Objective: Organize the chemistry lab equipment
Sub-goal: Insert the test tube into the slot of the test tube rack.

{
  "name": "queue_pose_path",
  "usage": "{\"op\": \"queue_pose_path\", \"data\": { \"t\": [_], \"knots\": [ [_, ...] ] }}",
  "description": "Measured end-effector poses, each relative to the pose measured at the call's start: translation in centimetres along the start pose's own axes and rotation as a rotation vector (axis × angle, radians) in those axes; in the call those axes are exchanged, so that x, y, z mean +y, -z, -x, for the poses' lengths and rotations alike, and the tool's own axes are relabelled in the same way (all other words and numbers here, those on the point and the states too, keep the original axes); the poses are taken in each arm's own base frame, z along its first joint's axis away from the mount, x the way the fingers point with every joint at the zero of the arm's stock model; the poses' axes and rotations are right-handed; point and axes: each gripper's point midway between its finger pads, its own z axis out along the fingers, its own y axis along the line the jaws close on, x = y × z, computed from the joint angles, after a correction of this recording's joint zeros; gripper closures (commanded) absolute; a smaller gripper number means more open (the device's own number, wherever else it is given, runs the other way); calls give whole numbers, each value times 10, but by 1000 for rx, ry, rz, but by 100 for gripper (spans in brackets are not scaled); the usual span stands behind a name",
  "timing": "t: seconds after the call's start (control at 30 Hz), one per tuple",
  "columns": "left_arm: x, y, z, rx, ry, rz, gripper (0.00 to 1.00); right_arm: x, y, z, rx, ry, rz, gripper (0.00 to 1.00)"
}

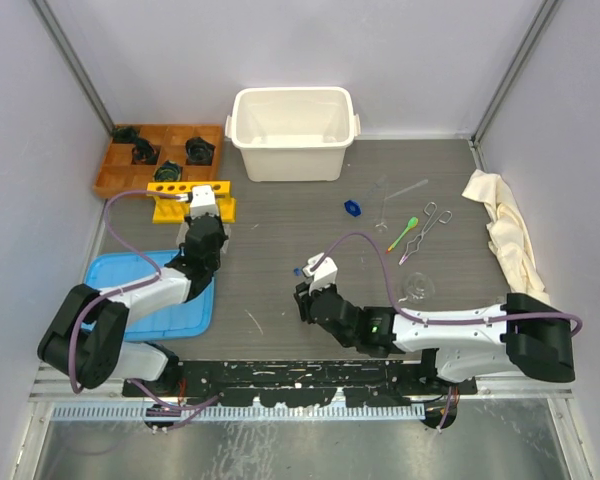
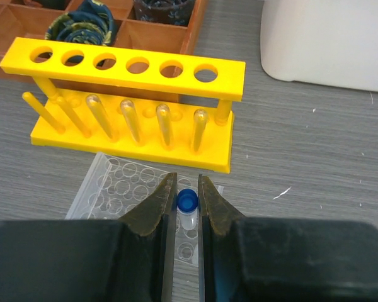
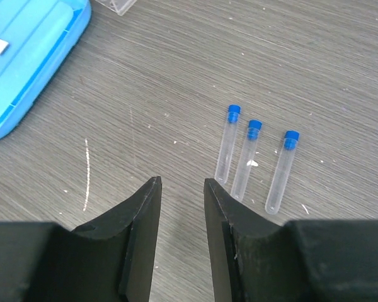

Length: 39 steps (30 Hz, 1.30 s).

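Left gripper (image 2: 186,180): jaws clamped on a small blue-capped tube (image 2: 188,202), held upright with its cap on top. Under it a clear well plate (image 2: 116,182) lies flat on the grey surface (image 1: 280,230).

The yellow tube rack (image 2: 132,94) stands at 12 o'clock of these jaws, just beyond the plate, with six holes along its top bar. In the top view the rack sits at 10 o'clock on the surface. The orange tray (image 1: 155,155) is close behind it at 11 o'clock, the white tub (image 1: 293,130) is at 12, and a blue tray (image 1: 155,290) lies at 8 o'clock, partly under the left arm.

Right gripper (image 3: 183,184): jaws apart over bare surface, near 6 o'clock in the top view. Three capped tubes (image 3: 247,160) lie side by side at 1 o'clock of these jaws, blue caps pointing away.

Right half, top view:
- A loose blue cap (image 1: 352,208) lies at 1 o'clock from centre.
- The green spoon (image 1: 407,228) and metal forceps (image 1: 430,225) lie near each other toward 3 o'clock.
- The glass flask (image 1: 417,288) is at 4 o'clock, just beside the right arm.
- The cream cloth (image 1: 500,225) is bunched at the 3 o'clock edge.
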Motion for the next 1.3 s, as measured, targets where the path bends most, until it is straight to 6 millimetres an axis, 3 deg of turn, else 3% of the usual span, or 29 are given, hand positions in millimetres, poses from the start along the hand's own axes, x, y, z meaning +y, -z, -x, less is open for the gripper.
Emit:
{"op": "queue_pose_path", "data": {
  "t": [0.33, 0.53, 1.3],
  "knots": [
    [-5, -4, -12, 30, -11, -12, 100, -22, -2, -10, 30, -1, -37, 60],
    [-5, -5, -15, 38, -5, -10, 100, -25, 0, -4, 14, -20, -34, 60],
    [-5, -6, -19, 48, -8, -8, 100, -32, 1, -12, 29, -17, -43, 60]
  ]
}}
